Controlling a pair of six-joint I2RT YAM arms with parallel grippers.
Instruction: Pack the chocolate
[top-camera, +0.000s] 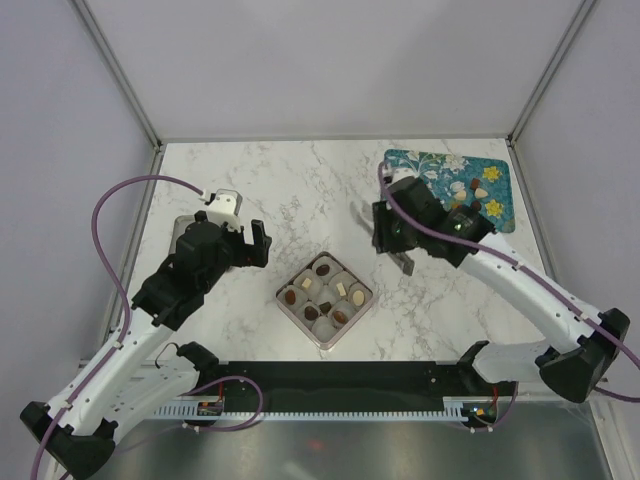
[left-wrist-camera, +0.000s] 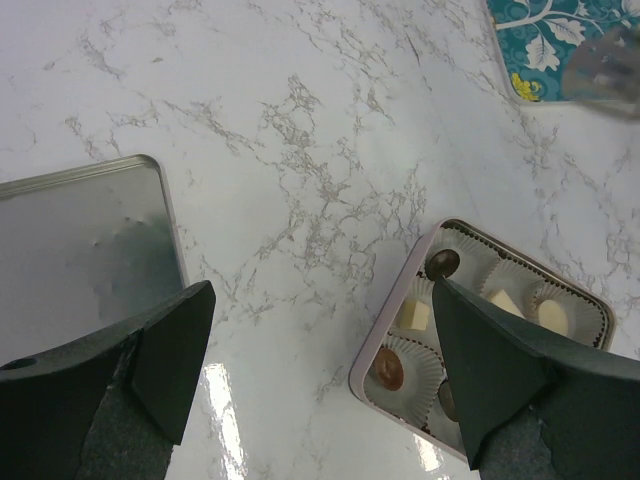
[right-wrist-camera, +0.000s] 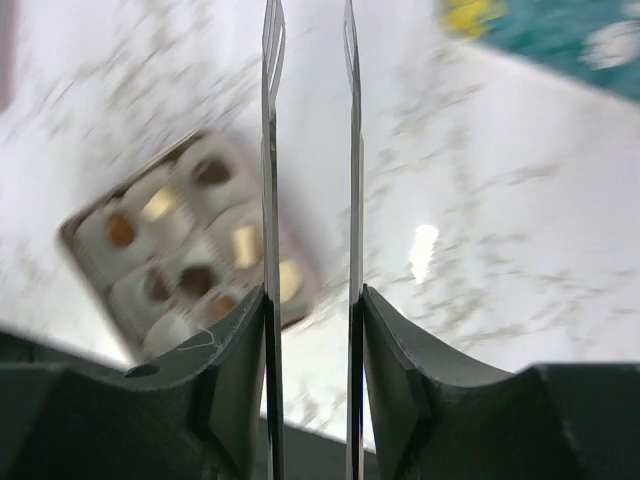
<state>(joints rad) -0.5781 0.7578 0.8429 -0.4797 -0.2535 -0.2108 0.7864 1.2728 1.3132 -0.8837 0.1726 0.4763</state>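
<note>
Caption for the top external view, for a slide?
Top view: right gripper hovers between teal mat and box holding chocolate; left gripper open near tin lid.

White marble table (top-camera: 300, 180), teal floral mat (top-camera: 412, 165) far right, metal lid (left-wrist-camera: 80, 250) left, square tin (left-wrist-camera: 396, 305) centre

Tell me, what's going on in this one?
Two robot arms are filling a box of paper cups mid-table with chocolates. Several cups are filled; a few loose chocolates lie on the teal mat. The right hand hangs holding metal tongs between mat and box. The left hand is wide open by the metal lid, holding nothing.
</note>
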